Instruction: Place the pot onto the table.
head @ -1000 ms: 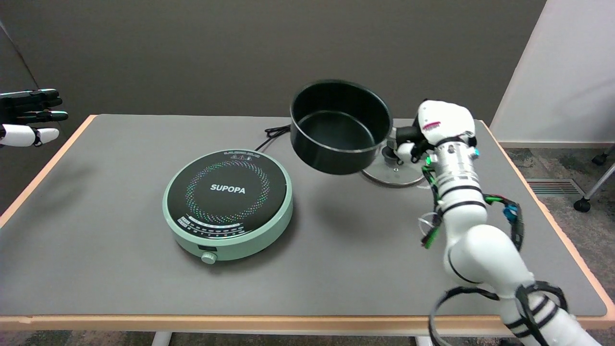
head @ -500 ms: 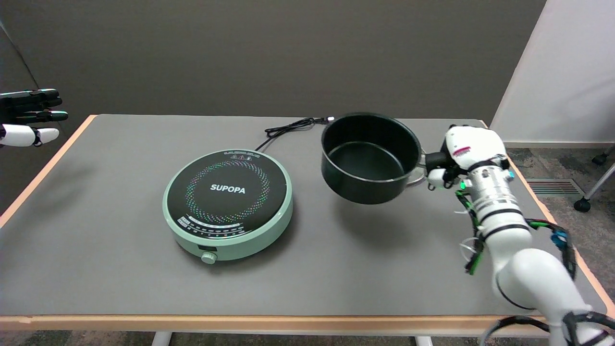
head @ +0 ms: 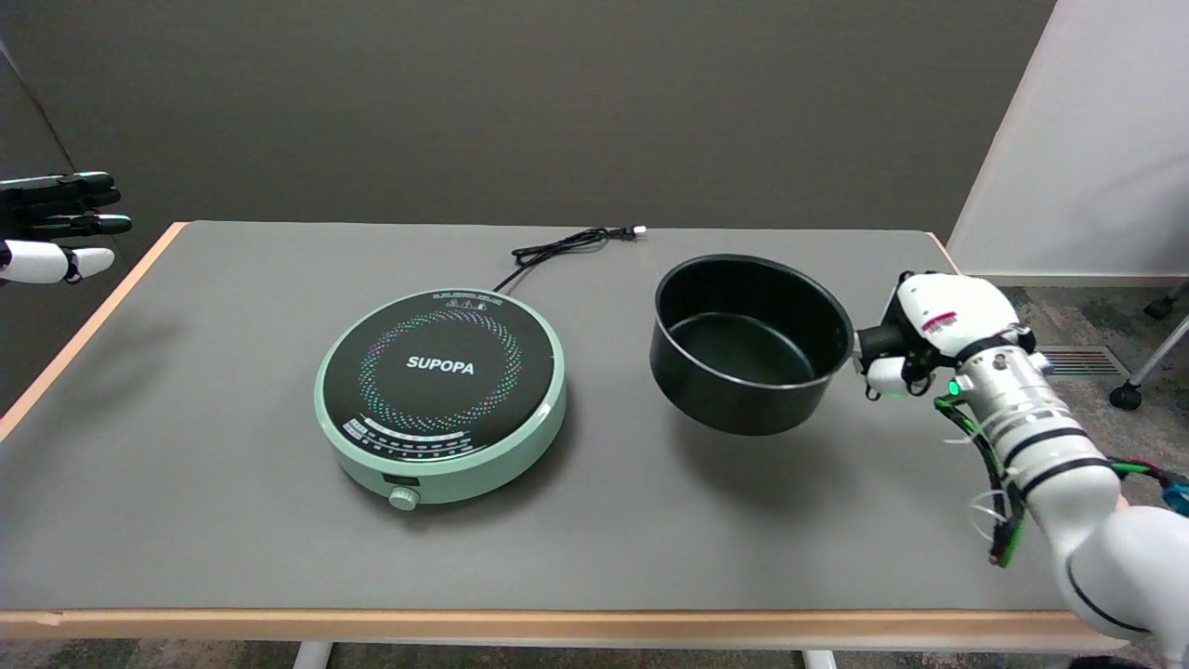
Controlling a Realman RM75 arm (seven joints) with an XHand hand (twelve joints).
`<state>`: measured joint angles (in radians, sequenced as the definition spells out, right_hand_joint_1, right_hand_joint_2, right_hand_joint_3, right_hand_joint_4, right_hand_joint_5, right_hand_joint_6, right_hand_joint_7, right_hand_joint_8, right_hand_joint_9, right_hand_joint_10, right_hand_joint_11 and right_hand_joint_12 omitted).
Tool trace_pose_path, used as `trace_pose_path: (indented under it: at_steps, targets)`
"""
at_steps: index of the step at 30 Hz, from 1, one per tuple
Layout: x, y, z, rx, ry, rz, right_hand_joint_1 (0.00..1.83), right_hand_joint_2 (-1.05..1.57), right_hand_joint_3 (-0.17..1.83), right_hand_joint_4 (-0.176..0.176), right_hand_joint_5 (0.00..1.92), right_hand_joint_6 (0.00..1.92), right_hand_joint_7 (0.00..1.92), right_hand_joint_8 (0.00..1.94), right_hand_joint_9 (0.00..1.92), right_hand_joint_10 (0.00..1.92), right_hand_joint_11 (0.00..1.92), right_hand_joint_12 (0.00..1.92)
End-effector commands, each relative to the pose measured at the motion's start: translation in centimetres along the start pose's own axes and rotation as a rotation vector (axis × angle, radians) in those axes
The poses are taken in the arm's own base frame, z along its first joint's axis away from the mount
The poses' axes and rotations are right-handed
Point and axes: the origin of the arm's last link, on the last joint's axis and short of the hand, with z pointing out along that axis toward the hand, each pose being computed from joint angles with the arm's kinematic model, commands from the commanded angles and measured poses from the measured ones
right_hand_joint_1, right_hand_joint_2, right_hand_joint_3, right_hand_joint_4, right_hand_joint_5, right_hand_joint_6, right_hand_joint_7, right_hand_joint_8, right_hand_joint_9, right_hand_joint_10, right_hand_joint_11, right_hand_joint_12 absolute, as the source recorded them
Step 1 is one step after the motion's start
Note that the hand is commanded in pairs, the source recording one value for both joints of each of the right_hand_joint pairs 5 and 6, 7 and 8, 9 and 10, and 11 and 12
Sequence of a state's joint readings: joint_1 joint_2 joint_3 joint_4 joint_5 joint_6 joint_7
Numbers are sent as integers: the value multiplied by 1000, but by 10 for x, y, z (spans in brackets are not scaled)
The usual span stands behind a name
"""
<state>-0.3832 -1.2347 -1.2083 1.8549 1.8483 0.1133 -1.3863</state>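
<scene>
One black pot (head: 751, 346) hangs above the bench (head: 232, 520), gripped at its right side by the robot hand (head: 915, 336), whose fingers are closed on it. One green induction cooker (head: 440, 393) sits to its left, one black cord (head: 567, 244) behind.

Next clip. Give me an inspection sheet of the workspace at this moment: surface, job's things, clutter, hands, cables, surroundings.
Surface: grey table with a tan edge.
Job's things: black pot, empty, upright, slightly tilted, right of the cooker; a shadow lies under it, so whether it touches the table cannot be told.
Clutter: green induction cooker, nothing on top.
Hands: right hand holds the pot at its right side; left hand held in the air at upper left.
Cables: black power cord lying behind the cooker, plug end loose on the table; wires along the right forearm.
Surroundings: dark wall behind, white panel at right, carpet, a caster.
</scene>
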Motion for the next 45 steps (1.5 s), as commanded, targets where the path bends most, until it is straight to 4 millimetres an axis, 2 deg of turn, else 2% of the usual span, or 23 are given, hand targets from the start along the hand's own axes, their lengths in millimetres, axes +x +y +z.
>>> trace_pose_path:
  at_steps: [1, 8, 14, 19, 20, 23, 24, 25, 26, 27, 31, 35, 40, 45]
  targets:
    - [-8, 24, -44, 126, -80, 232, 1070, 890, 731, -34, 1920, 1920, 1920, 1920, 1920, 1920, 1920, 1920]
    - [-26, 28, -60, -35, -70, 307, 1092, 908, 696, -34, 1920, 1920, 1920, 1920, 1920, 1920, 1920, 1920]
    - [-23, 19, -41, -131, -27, 229, 1118, 918, 656, -33, 1920, 1920, 1920, 1920, 1920, 1920, 1920, 1920]
    - [-11, -14, -10, -224, 52, 60, 1124, 919, 649, -33, 1920, 1920, 1920, 1920, 1920, 1920, 1920, 1920]
    - [-7, -17, -8, -267, 77, 46, 1124, 919, 650, -33, 1920, 1920, 1920, 1920, 1920, 1920, 1920, 1920]
    - [0, -48, -7, -366, 150, 3, 1123, 922, 653, -34, 1920, 1920, 1920, 1920, 1920, 1920, 1920, 1920]
    - [3, -63, -6, -389, 174, -22, 1123, 923, 653, -34, 1920, 1920, 1920, 1920, 1920, 1920, 1920, 1920]
    - [21, -89, -16, -389, 203, 10, 1122, 924, 653, -34, 1920, 1920, 1920, 1920, 1920, 1920, 1920, 1920]
    - [30, -106, -23, -382, 208, 25, 1122, 925, 652, -34, 1920, 1920, 1920, 1920, 1920, 1920, 1920, 1920]
    - [7, -101, -6, -403, 195, -80, 1122, 926, 652, -34, 1920, 1920, 1920, 1920, 1920, 1920, 1920, 1920]
    - [5, -131, -5, -428, 180, -120, 1123, 928, 651, -36, 1920, 1920, 1920, 1920, 1920, 1920, 1920, 1920]
    - [2, -147, -13, -451, 188, -155, 1125, 927, 651, -38, 1916, 1916, 1916, 1916, 1916, 1916, 1916, 1916]
    - [6, -163, -32, -460, 241, -196, 1127, 924, 652, -41, 1901, 1901, 1901, 1901, 1901, 1901, 1901, 1901]
    - [20, -174, -69, -479, 307, -237, 1130, 919, 654, -44, 1890, 1890, 1890, 1890, 1890, 1890, 1890, 1890]
